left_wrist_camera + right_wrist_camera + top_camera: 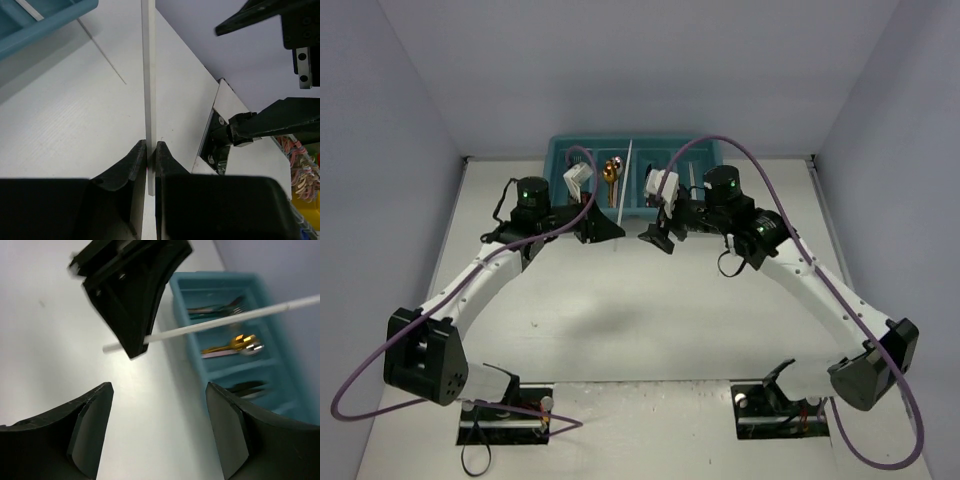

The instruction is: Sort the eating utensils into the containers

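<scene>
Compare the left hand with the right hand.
The left hand is shut; the right hand stands open. The left hand grips a thin white stick, while the right hand holds nothing. Both are black and hover close together in front of the teal tray.

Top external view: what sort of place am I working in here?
Most likely a lab robot test cell, not a kitchen: a white tabletop boxed in by plain pale walls, the left arm and right arm bolted at its near edge with purple cables, and a teal cutlery tray at the far side.
</scene>
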